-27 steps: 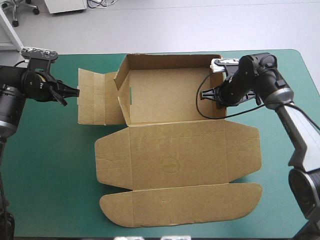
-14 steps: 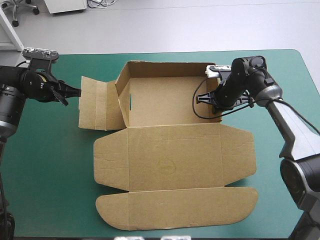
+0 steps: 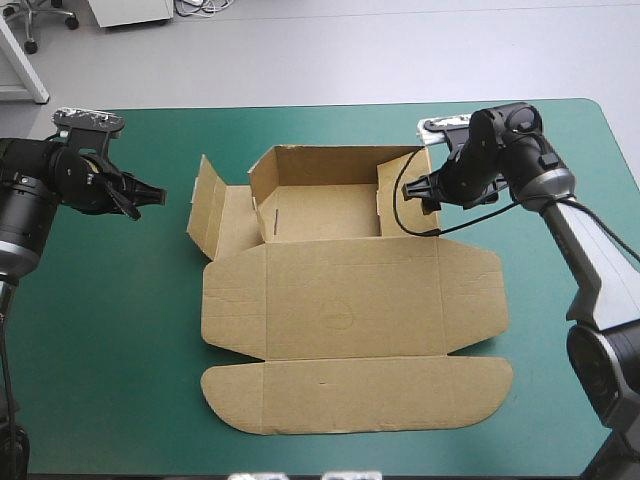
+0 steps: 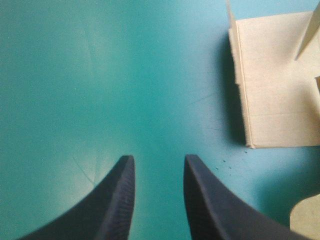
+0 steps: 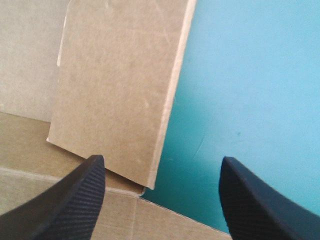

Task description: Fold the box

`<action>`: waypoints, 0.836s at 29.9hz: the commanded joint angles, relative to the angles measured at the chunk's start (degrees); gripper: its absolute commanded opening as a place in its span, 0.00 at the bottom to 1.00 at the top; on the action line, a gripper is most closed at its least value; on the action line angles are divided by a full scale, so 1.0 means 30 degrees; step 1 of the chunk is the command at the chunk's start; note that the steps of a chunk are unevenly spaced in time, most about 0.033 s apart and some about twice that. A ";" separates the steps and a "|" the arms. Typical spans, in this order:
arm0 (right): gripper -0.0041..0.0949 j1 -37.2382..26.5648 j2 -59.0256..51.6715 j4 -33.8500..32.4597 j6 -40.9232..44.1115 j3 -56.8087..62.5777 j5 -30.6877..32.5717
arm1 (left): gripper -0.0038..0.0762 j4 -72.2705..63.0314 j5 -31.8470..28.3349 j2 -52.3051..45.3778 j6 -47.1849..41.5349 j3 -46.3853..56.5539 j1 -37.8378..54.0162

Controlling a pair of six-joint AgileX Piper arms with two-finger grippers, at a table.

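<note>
The brown box (image 3: 350,300) lies mid-table, its back wall (image 3: 325,162) and both side walls standing and its lid flat toward the front. My right gripper (image 3: 410,192) is open just outside the right wall (image 3: 393,195). In the right wrist view, that wall (image 5: 120,90) stands ahead of the right gripper (image 5: 162,162), untouched, between its wide-apart fingers. My left gripper (image 3: 155,193) is open over the teal-green cover, a short way from the raised left flap (image 3: 207,205). The left wrist view shows nothing between the left gripper (image 4: 159,159) fingers, with the flap (image 4: 275,85) ahead and off to one side.
The lid's rounded front flap (image 3: 355,395) reaches close to the table's front edge. Bare teal-green cover (image 3: 100,330) lies to the left of the box and less to its right (image 3: 570,380).
My right gripper has opened and let go of the right wall. The box has shifted slightly toward the back. Its left flap now stands up more, and its right wall leans in over the box.
</note>
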 commanded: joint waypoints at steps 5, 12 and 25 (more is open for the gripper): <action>0.60 0.0011 -0.2700 -0.0957 -0.0096 -0.1245 0.0208 | 0.35 0.0132 -0.0990 -0.0674 0.0004 -0.0454 -0.0057; 0.54 0.0011 -0.2848 -0.1070 0.0362 -0.0949 -0.2235 | 0.35 -0.0177 -0.0990 -0.0674 -0.0210 -0.0454 -0.0057; 0.54 0.0011 0.2506 -0.1399 0.0137 -0.3856 -0.2652 | 0.35 -0.0698 -0.0334 -0.0674 -0.0212 -0.0454 -0.0057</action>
